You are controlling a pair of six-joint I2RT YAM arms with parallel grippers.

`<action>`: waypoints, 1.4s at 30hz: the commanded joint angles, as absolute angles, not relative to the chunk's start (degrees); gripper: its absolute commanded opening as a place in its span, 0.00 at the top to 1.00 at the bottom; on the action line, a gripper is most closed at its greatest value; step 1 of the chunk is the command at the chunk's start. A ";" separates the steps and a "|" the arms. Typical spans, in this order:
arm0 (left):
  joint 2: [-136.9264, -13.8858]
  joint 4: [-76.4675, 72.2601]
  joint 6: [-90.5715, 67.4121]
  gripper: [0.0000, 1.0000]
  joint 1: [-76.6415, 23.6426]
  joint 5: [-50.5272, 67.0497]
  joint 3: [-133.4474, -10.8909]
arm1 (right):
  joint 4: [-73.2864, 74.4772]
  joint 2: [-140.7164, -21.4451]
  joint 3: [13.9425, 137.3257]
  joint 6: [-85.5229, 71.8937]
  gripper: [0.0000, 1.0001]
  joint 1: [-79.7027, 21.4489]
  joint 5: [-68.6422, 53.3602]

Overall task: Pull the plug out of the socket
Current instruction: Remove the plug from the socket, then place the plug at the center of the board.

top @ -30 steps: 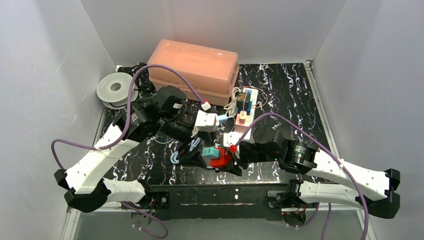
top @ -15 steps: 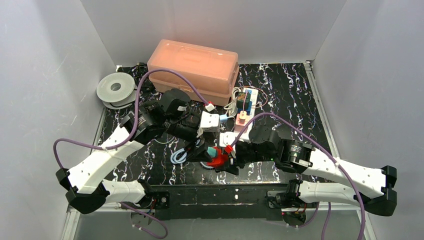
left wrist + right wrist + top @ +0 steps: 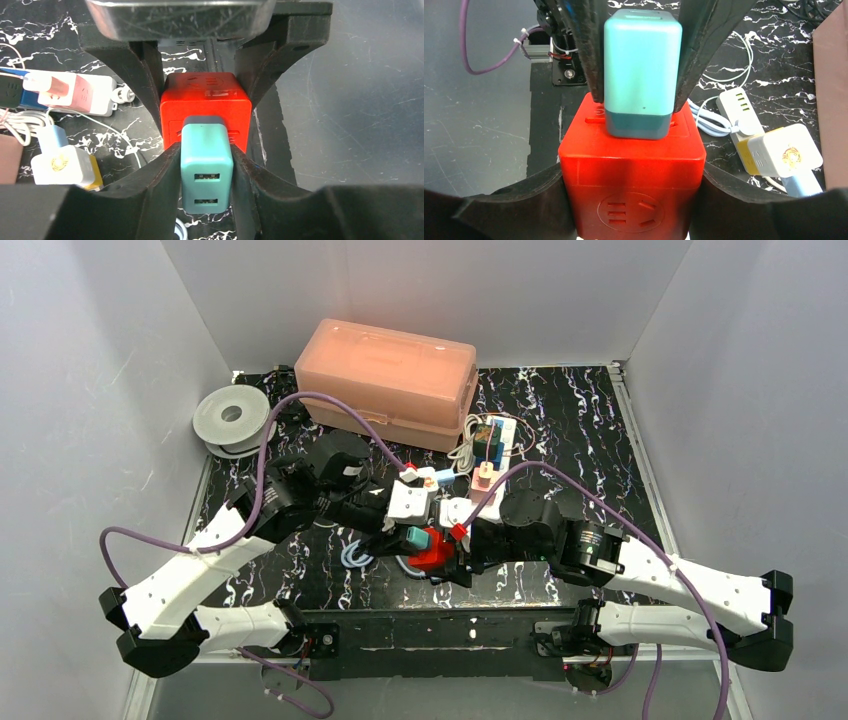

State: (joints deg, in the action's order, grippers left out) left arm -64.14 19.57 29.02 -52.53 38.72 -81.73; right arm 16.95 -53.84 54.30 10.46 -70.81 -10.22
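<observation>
A red cube socket (image 3: 436, 559) hangs near the table's front middle, held by my right gripper (image 3: 446, 556), whose black fingers (image 3: 524, 210) press its two sides. A teal plug (image 3: 417, 539) with two USB ports sits plugged into the socket's face (image 3: 631, 165). My left gripper (image 3: 410, 537) comes from the left and is shut on the plug (image 3: 206, 170), one finger (image 3: 155, 185) against each side. In the right wrist view the plug (image 3: 640, 70) stands seated on the socket with the left fingers clamped round it.
A pink lidded box (image 3: 390, 380) stands at the back, a grey spool (image 3: 231, 418) at the back left. A white power strip with adapters (image 3: 492, 450) lies behind the arms. A white-and-yellow cube (image 3: 781, 152) and a coiled white cable (image 3: 355, 555) lie beside the socket.
My left gripper has slid onto the teal plug and closed on it. The right gripper has kept hold of the red socket, shifting slightly left.
</observation>
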 commanded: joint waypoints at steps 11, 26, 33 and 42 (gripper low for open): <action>-62.80 21.17 31.57 0.92 -53.70 39.28 -81.73 | 9.59 -55.08 53.52 7.11 0.99 -71.12 -11.39; -60.24 22.23 32.22 1.00 -53.79 35.44 -81.78 | 8.91 -48.34 38.40 0.54 0.99 -71.02 -7.27; -59.73 21.47 29.92 1.00 -53.79 35.19 -82.11 | 11.76 -43.91 33.64 -1.44 0.99 -71.05 -5.47; -59.39 27.42 32.61 1.00 -53.70 32.68 -79.75 | 19.38 -38.83 37.14 -11.22 0.99 -67.39 15.17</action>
State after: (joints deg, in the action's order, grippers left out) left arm -60.07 22.24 31.51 -53.87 32.73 -80.60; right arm 17.12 -40.64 32.25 -3.62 -70.57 1.43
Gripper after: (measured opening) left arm 0.314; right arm 0.691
